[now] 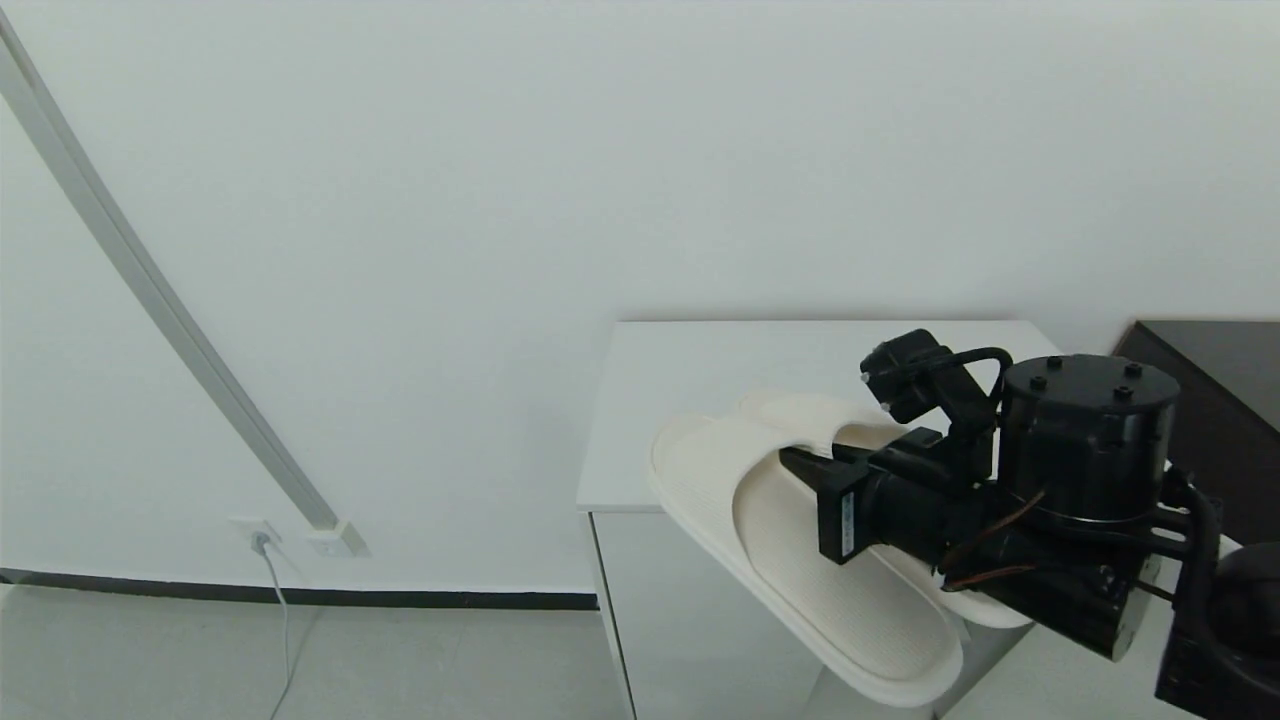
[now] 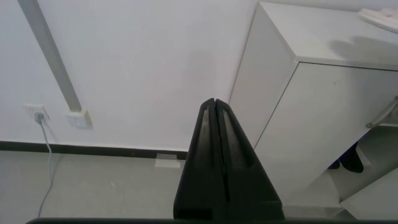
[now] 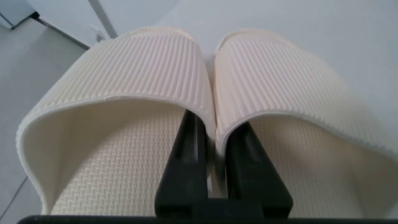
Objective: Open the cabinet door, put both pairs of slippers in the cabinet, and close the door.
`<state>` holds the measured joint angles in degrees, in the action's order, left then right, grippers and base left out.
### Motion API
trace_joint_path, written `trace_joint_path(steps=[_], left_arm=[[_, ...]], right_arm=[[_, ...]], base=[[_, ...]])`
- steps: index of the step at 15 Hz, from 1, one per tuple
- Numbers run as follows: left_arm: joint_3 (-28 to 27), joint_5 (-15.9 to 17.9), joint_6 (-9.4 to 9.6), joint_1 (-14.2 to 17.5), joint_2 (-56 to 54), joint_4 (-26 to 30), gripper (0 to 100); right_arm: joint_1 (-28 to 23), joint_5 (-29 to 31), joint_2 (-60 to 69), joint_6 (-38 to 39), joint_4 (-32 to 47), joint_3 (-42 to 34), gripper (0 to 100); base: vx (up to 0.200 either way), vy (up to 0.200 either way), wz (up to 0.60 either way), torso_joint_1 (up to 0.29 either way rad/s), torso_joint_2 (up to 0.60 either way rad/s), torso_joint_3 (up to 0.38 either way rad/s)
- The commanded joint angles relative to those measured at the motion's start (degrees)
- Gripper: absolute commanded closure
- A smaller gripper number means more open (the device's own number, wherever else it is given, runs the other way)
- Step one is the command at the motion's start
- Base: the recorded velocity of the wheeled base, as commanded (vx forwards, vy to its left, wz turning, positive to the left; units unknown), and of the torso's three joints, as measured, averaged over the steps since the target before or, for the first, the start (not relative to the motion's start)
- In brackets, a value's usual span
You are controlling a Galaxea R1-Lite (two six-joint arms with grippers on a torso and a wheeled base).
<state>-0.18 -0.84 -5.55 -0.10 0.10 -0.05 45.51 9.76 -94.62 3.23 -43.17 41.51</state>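
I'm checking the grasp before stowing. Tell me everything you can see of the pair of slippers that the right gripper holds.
The pair of slippers is cream-white and looks like soft foam, with ribbed uppers and patterned insoles. The two sit side by side, tilted, toes pointing away from the wrist. The right gripper has one finger inside each slipper and pinches their touching inner walls together. The pair hangs in the air at the front top edge of the white cabinet, and nothing else visibly touches it.

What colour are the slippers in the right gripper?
Cream-white, finely ribbed slippers; clearest in the right wrist view.
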Motion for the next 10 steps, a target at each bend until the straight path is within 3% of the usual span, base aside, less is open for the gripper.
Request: trace_joint_path(steps=[1,7,10], left_arm=[[0.0,0.0,0.1,0.0,0.0,0.0,100],[0.0,0.0,0.01,0.0,0.1,0.0,100],[0.0,0.1,-0.08,0.0,0.1,0.0,100]], right_arm=[[0.7,0.0,2.2,0.0,-0.2,-1.7,100],[0.6,-0.1,1.0,0.0,-1.2,-1.7,100],[0.6,0.2,0.1,0.0,-2.7,-1.9,100]], base=[[0.0,0.0,0.0,0.0,0.0,0.0],[0.0,0.0,0.0,0.0,0.0,0.0],[-0.2,0.0,0.0,0.01,0.01,0.002]])
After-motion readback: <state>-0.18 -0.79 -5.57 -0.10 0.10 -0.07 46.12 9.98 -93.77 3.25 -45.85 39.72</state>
